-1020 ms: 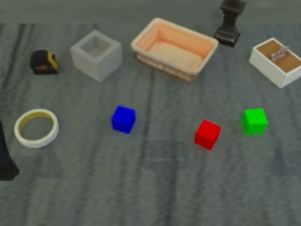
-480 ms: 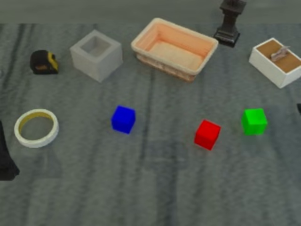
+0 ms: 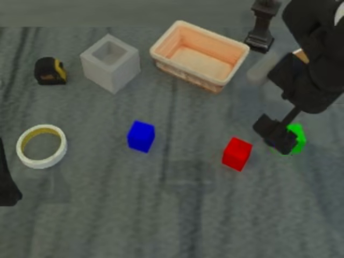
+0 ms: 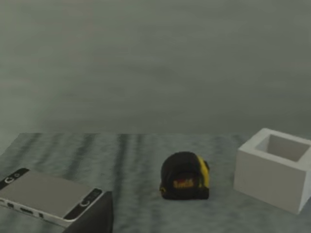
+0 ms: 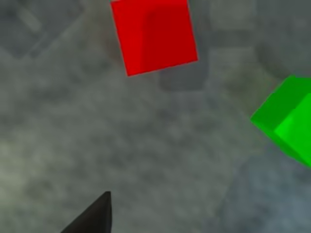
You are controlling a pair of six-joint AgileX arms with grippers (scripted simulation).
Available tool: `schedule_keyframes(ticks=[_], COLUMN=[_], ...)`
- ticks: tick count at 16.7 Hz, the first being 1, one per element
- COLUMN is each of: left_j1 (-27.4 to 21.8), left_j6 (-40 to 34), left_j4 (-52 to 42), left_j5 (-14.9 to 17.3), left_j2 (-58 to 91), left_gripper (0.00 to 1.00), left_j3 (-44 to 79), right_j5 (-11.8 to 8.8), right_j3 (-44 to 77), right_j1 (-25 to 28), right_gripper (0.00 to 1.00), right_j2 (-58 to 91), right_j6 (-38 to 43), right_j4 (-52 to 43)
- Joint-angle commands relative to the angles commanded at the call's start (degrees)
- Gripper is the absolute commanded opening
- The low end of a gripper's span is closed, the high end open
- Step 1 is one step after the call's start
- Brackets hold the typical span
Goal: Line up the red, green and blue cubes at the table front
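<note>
On the table [image 3: 161, 215], top view alone shows blue cube [image 3: 141, 136].

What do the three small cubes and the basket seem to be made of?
The red cube, green cube and blue cube look like smooth hard plastic: flat, even colour and sharp edges. The basket looks woven, perhaps wicker, from its ribbed pale rim.

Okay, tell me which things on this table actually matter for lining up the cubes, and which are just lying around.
Part of the job:
red cube
green cube, with the right gripper above it
blue cube
table

Just lying about:
grey hollow box
basket
tape measure
white ring
dark stand
</note>
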Motion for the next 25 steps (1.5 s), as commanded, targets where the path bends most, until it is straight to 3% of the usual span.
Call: schedule_keyframes(ticks=[7,15,25], left_j1=[0.0,0.0,0.0], left_j6=[0.0,0.0,0.0], left_j4=[0.0,0.0,0.0], left_j5=[0.0,0.0,0.0], left_j2=[0.0,0.0,0.0], left_gripper=[1.00,1.00,1.00], left_j3=[0.0,0.0,0.0], right_j5=[0.2,0.3,0.3], right_j3=[21.3,22.9,13.2], right_j1=[5.5,5.7,6.0], right_gripper=[1.00,1.00,1.00], right_j2=[24.0,25.8,32.7], right_j6=[-5.5,-5.9,-5.7], right_j4=[-10.8,-11.1,5.5])
